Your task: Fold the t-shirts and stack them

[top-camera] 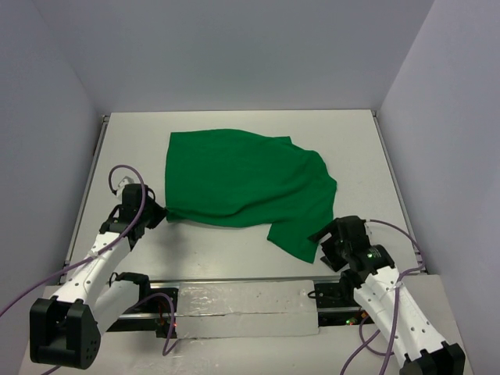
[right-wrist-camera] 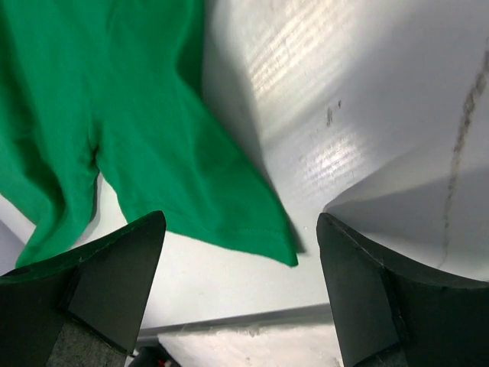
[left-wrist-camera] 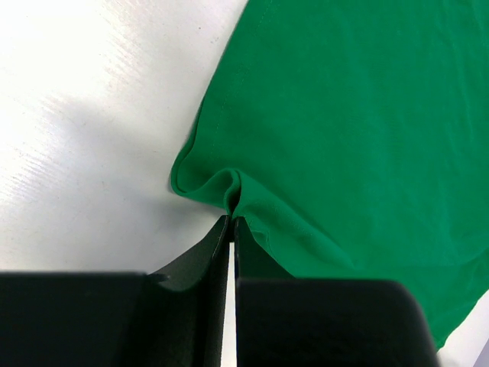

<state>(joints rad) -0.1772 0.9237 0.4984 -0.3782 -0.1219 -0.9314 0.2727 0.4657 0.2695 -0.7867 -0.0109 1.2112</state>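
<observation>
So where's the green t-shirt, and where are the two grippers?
t-shirt point(top-camera: 234, 176): top view, middle of the cloth.
left gripper point(left-wrist-camera: 231, 223): left wrist view, shut fingertips pinching the t-shirt's edge.
right gripper point(right-wrist-camera: 241, 225): right wrist view, midway between its open fingertips.

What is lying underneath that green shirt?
Only the white table shows around the green t-shirt, which lies spread on it. The cloth covers everything beneath, so anything hidden there cannot be seen. The left gripper pinches its corner.

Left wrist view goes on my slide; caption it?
Left claw shut on a bunched corner of the green t-shirt.
</observation>
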